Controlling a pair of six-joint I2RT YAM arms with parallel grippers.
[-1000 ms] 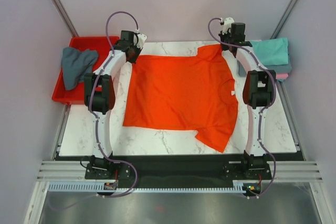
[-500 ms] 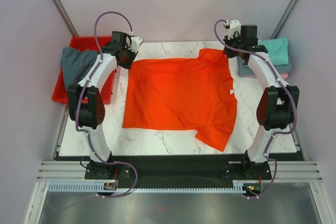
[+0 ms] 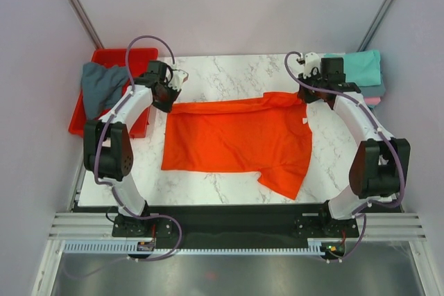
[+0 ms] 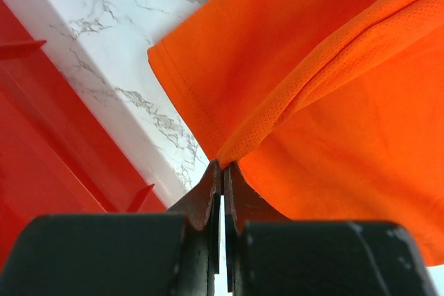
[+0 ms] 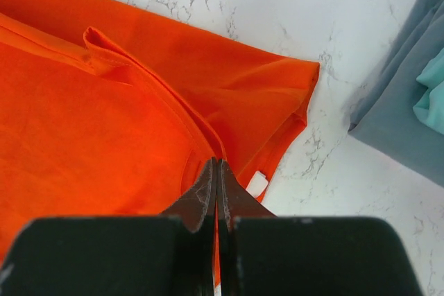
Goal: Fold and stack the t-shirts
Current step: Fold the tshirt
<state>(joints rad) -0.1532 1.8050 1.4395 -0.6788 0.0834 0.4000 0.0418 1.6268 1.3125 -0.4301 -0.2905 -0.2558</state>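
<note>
On the white marble table [image 3: 229, 71], between lilac walls [image 3: 229, 5] — left tool [image 4: 222, 168] and right tool [image 5: 216, 166] each clamp the orange-red t-shirt [image 3: 236, 136].

The orange-red t-shirt [image 3: 236, 136] is matt cloth, finely meshed; the surface [image 3: 229, 74] smooth, marble-veined; the tray [image 3: 104, 53] smooth red plastic.

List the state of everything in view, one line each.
Orange shirt, partly folded, far edge being brought over toward the front.
Left arm, jaws shut on orange shirt.
Right arm, jaws shut on orange shirt.
Grey-blue shirt, crumpled in red tray.
Teal shirt, folded, topping the stack.
</note>
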